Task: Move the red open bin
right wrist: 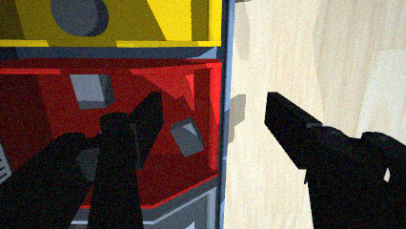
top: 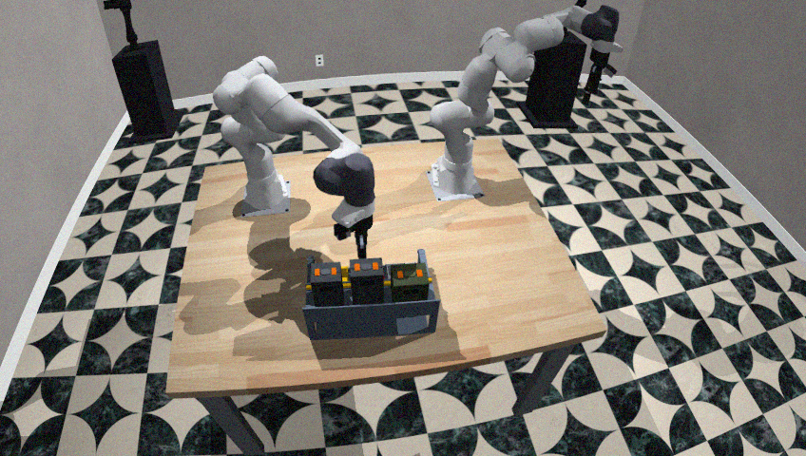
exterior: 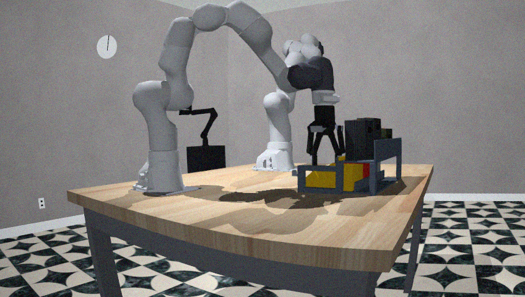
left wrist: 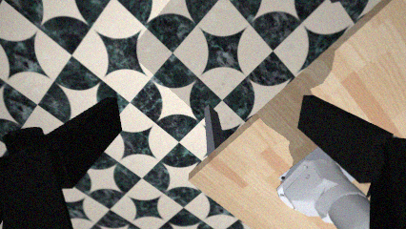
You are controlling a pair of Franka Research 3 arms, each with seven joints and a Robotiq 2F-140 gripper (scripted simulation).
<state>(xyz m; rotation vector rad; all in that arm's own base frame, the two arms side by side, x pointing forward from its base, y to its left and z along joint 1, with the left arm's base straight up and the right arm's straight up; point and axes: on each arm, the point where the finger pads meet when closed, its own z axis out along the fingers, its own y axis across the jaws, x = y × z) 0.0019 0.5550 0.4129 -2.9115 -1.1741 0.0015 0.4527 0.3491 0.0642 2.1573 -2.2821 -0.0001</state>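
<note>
The red bin point(right wrist: 167, 81) point(exterior: 365, 170) stands in the shelf point(exterior: 386, 148) point(top: 370, 320), mostly hidden in the top and exterior views. Grey parts point(right wrist: 91, 91) point(right wrist: 187, 135) lie in it. My right gripper point(right wrist: 213, 108) point(exterior: 327, 158) point(top: 361, 248) is partly open and empty, pointing down. In the right wrist view one finger overlaps the bin's inside and the other is beyond its end wall and the shelf's rail. A yellow bin point(right wrist: 178, 24) with a round part and a grey bin point(right wrist: 183, 210) flank it. My left gripper point(left wrist: 210, 113) point(top: 596, 85) is wide open and empty, far from the shelf.
Two dark boxes point(top: 326, 288) point(top: 366, 282) and a green box point(top: 409, 282) with orange marks stand on the shelf's upper level, close beside my right gripper. The wooden table point(top: 497, 271) point(exterior: 257, 224) extends around the shelf. The left arm's base point(top: 455, 178) stands at the table's back.
</note>
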